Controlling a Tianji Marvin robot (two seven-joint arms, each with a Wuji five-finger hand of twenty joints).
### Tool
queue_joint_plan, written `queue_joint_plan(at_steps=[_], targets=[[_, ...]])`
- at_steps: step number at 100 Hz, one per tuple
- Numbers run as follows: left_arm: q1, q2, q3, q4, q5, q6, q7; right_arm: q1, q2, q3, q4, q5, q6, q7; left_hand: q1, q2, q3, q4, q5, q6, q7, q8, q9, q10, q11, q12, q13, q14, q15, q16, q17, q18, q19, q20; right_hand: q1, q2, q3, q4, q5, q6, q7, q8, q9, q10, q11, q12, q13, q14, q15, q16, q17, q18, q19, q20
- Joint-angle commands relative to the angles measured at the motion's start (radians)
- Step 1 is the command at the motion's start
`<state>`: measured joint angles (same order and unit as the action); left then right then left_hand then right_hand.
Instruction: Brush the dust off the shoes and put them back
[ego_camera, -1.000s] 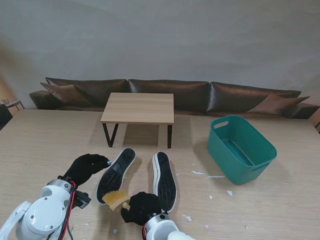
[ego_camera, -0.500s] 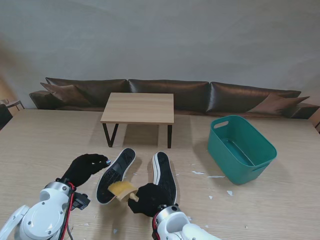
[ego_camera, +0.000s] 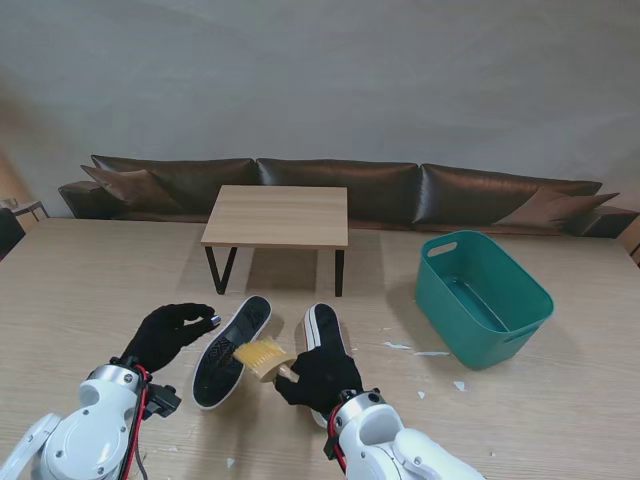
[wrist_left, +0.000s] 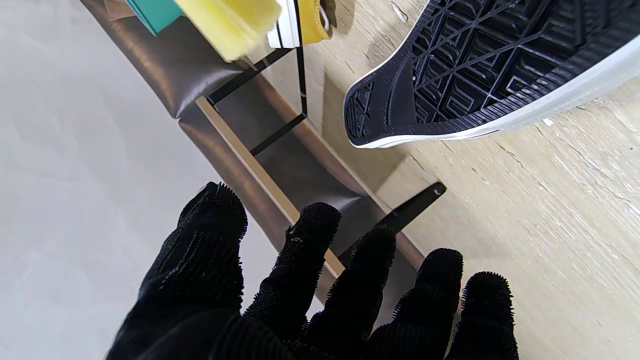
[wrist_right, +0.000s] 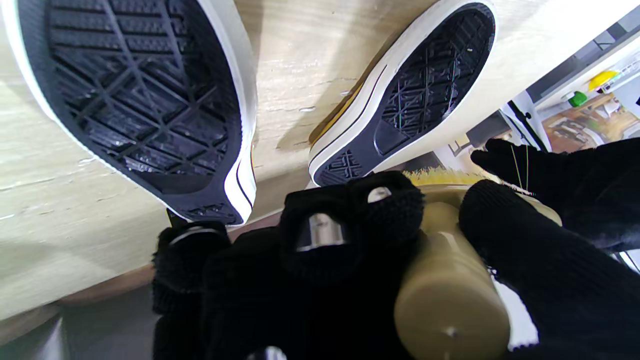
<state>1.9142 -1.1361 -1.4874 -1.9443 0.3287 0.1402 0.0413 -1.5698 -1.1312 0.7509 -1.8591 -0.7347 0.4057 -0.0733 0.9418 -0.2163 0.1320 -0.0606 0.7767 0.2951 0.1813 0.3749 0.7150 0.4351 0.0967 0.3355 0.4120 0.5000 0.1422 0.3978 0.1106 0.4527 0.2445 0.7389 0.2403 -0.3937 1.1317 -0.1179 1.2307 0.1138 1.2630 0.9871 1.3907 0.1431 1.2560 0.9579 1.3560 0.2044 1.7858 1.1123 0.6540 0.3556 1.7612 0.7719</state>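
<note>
Two yellow sneakers with black soles lie sole-up on the wooden table. The left shoe (ego_camera: 232, 350) (wrist_left: 500, 65) (wrist_right: 425, 75) lies beside my left hand (ego_camera: 168, 333) (wrist_left: 310, 290), which hovers open just to its left and touches nothing. The right shoe (ego_camera: 325, 335) (wrist_right: 140, 90) is partly hidden under my right hand (ego_camera: 320, 375) (wrist_right: 325, 260). That hand is shut on a wooden-handled brush (ego_camera: 262, 356) (wrist_right: 445, 270). The brush's yellow bristles (wrist_left: 230, 20) hang over the gap between the shoes, close to the left shoe's sole.
A green plastic basin (ego_camera: 480, 295) stands to the right. A small wooden bench table (ego_camera: 278, 215) stands farther from me, behind the shoes, with a brown sofa (ego_camera: 350, 185) past the table's edge. White scraps (ego_camera: 400, 346) lie scattered on the table to the right of the shoes.
My right hand carried the brush away from me and slightly right, from the left shoe's near end up to between the shoes. The left hand and both shoes stayed nearly still.
</note>
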Motion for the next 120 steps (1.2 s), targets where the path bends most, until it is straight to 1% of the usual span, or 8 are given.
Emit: queue_joint_plan(at_steps=[1, 20, 32, 65, 78, 93, 110, 120], targets=[[0.005, -0.008, 0.001, 0.006, -0.001, -0.002, -0.01, -0.011, 0.007, 0.011, -0.021, -0.004, -0.014, 0.018, 0.01, -0.004, 0.014, 0.032, -0.002, -0.006, -0.003, 0.001, -0.001, -0.011, 0.003, -0.001, -0.026, -0.012, -0.01, 0.003, 0.003, -0.018, -0.01, -0.006, 0.039, 0.061, 0.064, 0.012, 0.125, 0.1, 0.066, 0.005, 0.058, 0.045, 0.101, 0.016, -0.051, -0.116, 0.051, -0.01, 0.513, -0.043, 0.142, 0.011], [0.003, -0.011, 0.005, 0.02, 0.001, -0.01, 0.008, -0.031, 0.014, 0.067, -0.057, -0.008, -0.038, 0.037, 0.012, -0.018, 0.021, 0.031, -0.01, -0.009, -0.006, 0.0, -0.008, -0.013, 0.001, -0.002, -0.032, -0.021, -0.014, 0.002, -0.003, -0.025, -0.012, -0.006, 0.039, 0.061, 0.064, 0.012, 0.125, 0.102, 0.066, 0.005, 0.058, 0.045, 0.101, 0.016, -0.051, -0.115, 0.051, -0.01, 0.513, -0.042, 0.141, 0.011], [-0.001, -0.011, 0.008, 0.025, 0.008, -0.014, 0.012, -0.04, 0.017, 0.108, -0.082, -0.006, -0.048, 0.051, 0.012, -0.034, 0.027, 0.031, -0.016, -0.012, -0.008, -0.001, -0.015, -0.021, -0.001, -0.003, -0.035, -0.027, -0.016, 0.001, -0.006, -0.028, -0.014, -0.007, 0.04, 0.06, 0.064, 0.012, 0.125, 0.102, 0.066, 0.005, 0.058, 0.046, 0.101, 0.017, -0.051, -0.115, 0.051, -0.009, 0.513, -0.042, 0.142, 0.011], [-0.007, -0.01, 0.012, 0.034, 0.019, -0.023, 0.014, -0.031, 0.027, 0.228, -0.133, 0.001, -0.051, 0.119, 0.005, -0.062, 0.051, 0.03, -0.037, -0.018, -0.014, -0.004, -0.033, -0.031, -0.004, -0.004, -0.046, -0.037, -0.021, -0.001, -0.017, -0.038, -0.018, -0.008, 0.042, 0.06, 0.064, 0.012, 0.125, 0.105, 0.066, 0.005, 0.058, 0.05, 0.101, 0.017, -0.051, -0.111, 0.051, -0.009, 0.513, -0.038, 0.142, 0.012], [-0.009, -0.009, 0.014, 0.039, 0.025, -0.027, 0.015, -0.007, 0.032, 0.271, -0.139, -0.006, -0.04, 0.154, 0.001, -0.075, 0.061, 0.029, -0.042, -0.019, -0.015, -0.004, -0.042, -0.036, -0.005, -0.005, -0.052, -0.043, -0.024, -0.002, -0.024, -0.044, -0.021, -0.009, 0.042, 0.061, 0.063, 0.012, 0.125, 0.104, 0.066, 0.005, 0.058, 0.049, 0.101, 0.017, -0.051, -0.112, 0.051, -0.009, 0.513, -0.038, 0.142, 0.013], [-0.009, -0.008, 0.012, 0.043, 0.033, -0.033, 0.011, 0.041, 0.035, 0.312, -0.129, -0.014, -0.014, 0.187, -0.004, -0.088, 0.076, 0.028, -0.051, -0.023, -0.016, -0.004, -0.052, -0.039, -0.007, -0.006, -0.06, -0.048, -0.027, -0.003, -0.029, -0.051, -0.022, -0.01, 0.043, 0.062, 0.062, 0.012, 0.125, 0.104, 0.066, 0.006, 0.058, 0.049, 0.101, 0.017, -0.051, -0.112, 0.051, -0.009, 0.513, -0.039, 0.142, 0.013], [-0.008, -0.006, 0.012, 0.045, 0.043, -0.032, 0.007, 0.108, 0.039, 0.354, -0.087, -0.039, 0.01, 0.222, -0.013, -0.098, 0.093, 0.026, -0.06, -0.025, -0.018, -0.004, -0.06, -0.043, -0.008, -0.006, -0.066, -0.054, -0.029, -0.004, -0.036, -0.057, -0.025, -0.012, 0.045, 0.061, 0.061, 0.012, 0.124, 0.105, 0.065, 0.005, 0.058, 0.049, 0.101, 0.017, -0.051, -0.11, 0.051, -0.009, 0.513, -0.039, 0.142, 0.013], [-0.011, -0.006, 0.015, 0.049, 0.045, -0.031, 0.008, 0.134, 0.046, 0.387, -0.071, -0.062, 0.02, 0.261, -0.017, -0.105, 0.103, 0.025, -0.069, -0.029, -0.021, -0.006, -0.068, -0.045, -0.009, -0.007, -0.069, -0.057, -0.03, -0.005, -0.04, -0.06, -0.027, -0.013, 0.046, 0.062, 0.06, 0.012, 0.125, 0.106, 0.064, 0.005, 0.058, 0.049, 0.101, 0.017, -0.051, -0.11, 0.051, -0.009, 0.513, -0.037, 0.142, 0.013]])
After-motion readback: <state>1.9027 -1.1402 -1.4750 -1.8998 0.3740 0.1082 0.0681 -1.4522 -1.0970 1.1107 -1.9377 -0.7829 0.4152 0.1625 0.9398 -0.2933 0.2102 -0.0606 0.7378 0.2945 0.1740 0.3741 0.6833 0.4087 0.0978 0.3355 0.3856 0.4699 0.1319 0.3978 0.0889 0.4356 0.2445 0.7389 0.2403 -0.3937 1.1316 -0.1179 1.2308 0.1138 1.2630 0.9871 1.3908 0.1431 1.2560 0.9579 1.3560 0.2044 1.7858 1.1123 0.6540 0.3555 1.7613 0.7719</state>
